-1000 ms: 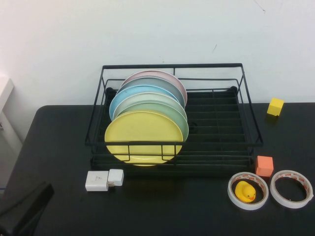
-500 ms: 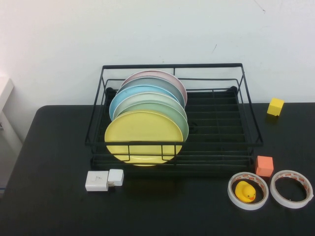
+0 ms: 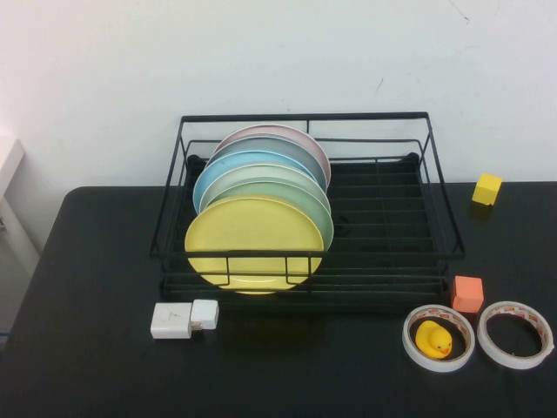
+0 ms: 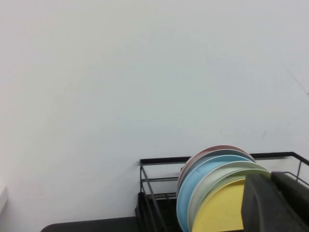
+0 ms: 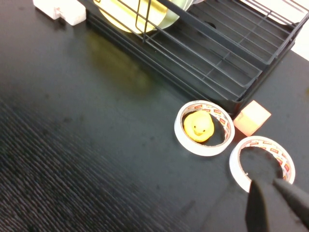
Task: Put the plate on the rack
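Observation:
The yellow plate (image 3: 252, 242) stands on edge at the front of a row of plates inside the black wire rack (image 3: 305, 117). Behind it stand pale green, light blue, grey-blue and pink plates. Neither gripper shows in the high view. In the left wrist view my left gripper (image 4: 270, 177) is shut and empty, raised and apart from the rack (image 4: 159, 160), with the yellow plate (image 4: 219, 208) beyond it. In the right wrist view my right gripper (image 5: 271, 183) is shut and empty, above the table by a tape roll (image 5: 260, 162). The yellow plate (image 5: 123, 9) and the rack (image 5: 217, 53) lie farther off.
A white adapter (image 3: 183, 319) lies in front of the rack on the left. A tape roll (image 3: 438, 338) holds a yellow rubber duck (image 3: 432, 340); a second roll (image 3: 515, 334) lies beside it. An orange cube (image 3: 467, 293) and a yellow cube (image 3: 486, 189) sit to the right.
The dark left arm at the lower left corner of the high view one second ago has gone out of view. The plates and rack have not moved.

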`<state>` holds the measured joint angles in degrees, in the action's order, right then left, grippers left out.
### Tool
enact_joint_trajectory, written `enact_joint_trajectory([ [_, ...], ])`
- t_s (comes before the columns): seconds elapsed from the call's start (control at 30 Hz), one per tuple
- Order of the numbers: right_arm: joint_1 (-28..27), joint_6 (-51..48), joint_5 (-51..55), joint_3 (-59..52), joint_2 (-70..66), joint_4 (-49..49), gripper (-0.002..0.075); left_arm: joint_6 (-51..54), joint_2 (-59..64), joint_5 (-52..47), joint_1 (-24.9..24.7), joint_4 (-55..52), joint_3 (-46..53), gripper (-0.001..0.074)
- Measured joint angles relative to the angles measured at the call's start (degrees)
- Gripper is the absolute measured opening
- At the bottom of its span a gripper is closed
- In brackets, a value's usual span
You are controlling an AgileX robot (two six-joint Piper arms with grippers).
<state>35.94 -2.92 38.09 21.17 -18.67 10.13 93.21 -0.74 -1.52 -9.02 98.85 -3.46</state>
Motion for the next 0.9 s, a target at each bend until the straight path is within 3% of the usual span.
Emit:
enact_joint_trajectory([
  [0.37,0.00,0.00,0.06,0.00,0.00,0.00,-0.0002,1.69,0.00,2.60,0.00,0.30,0.00,0.0000],
  [0.43,0.00,0.00,0.06,0.00,0.00,0.00,-0.0002,-2.18,0.00,2.60,0.10,-1.87,0.00,0.0000],
  [0.7,0.00,0.00,0.06,0.00,0.00,0.00,-0.0002,-57.98,0.00,-4.28,7.00,-51.96,0.00,0.0000],
  [0.9,0.00,0.00,0.06,0.00,0.00,0.00,-0.0002,-89.85,0.00,-15.93,10.35,-78.65,0.35,0.0000],
])
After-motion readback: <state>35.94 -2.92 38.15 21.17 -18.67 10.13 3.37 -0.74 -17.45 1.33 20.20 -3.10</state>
